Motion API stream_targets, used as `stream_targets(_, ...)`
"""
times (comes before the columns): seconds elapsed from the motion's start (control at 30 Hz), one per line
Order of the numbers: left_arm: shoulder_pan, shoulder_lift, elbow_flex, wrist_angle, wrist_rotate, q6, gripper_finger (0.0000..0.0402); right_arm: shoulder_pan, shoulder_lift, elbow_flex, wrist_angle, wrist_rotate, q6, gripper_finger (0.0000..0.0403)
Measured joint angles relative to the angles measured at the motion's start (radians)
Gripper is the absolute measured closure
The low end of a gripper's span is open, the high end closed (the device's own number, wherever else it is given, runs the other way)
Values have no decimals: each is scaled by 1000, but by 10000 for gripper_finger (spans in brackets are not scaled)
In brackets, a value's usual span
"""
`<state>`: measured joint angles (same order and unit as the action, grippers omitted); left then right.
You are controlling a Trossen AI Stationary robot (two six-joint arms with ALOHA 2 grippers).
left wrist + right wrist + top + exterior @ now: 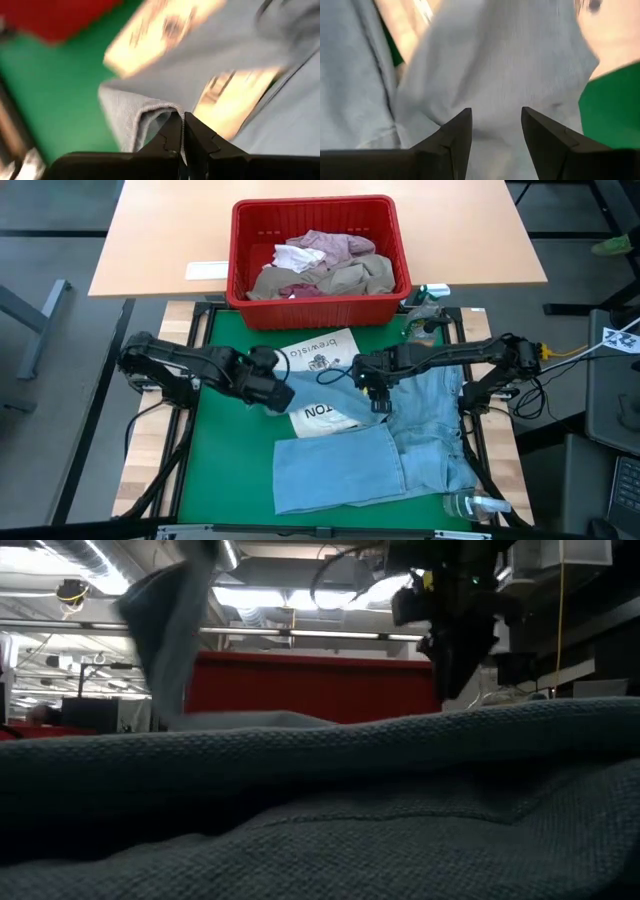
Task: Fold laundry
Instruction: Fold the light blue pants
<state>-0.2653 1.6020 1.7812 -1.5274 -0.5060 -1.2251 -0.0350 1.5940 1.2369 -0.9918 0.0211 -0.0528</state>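
Two grippers are over the cloth now, and you can see they do different jobs. The left gripper [181, 132] has its fingers pressed together on a fold of the light blue jeans [400, 450], pinching the hem edge where the cloth doubles over itself. In the high view this gripper [280, 395] sits at the left edge of the garment, above the green mat [225, 460], so I judge it holds the edge up to carry it across for a fold. The right gripper [495, 135] has its fingers apart, with pale blue cloth just under and between them, but it grips nothing. It hovers over the upper middle of the jeans [378, 392], perhaps ready to press or take a second point.

The jeans lie mostly flat on the mat, at the centre and right of the table. One leg is spread toward the near left, and the seams and waist part lie on the right side. Under the upper edge you see a pale printed sheet [318, 360] with dark letters. The other garments stay in a heap inside the red basket [240, 250] at the far side, well apart from the jeans.
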Motion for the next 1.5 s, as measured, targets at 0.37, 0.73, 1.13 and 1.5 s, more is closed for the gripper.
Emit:
stream_targets(0.37, 29, 29, -50, 502, -117, 328, 398, 2, -6, 220, -121, -86, -114, 231)
stream_targets(0.73, 117, 43, -249, 1032, 50, 499, 398, 2, -226, 241, -239, -86, -138, 231)
stream_targets(1.13, 210, 236, -386, 1631, 320, 547, 398, -24, -331, 240, -272, -84, -136, 231)
stream_targets(1.5, 240, 486, -387, 1930, 402, 469, 398, -198, -333, 240, -271, -83, -136, 231)
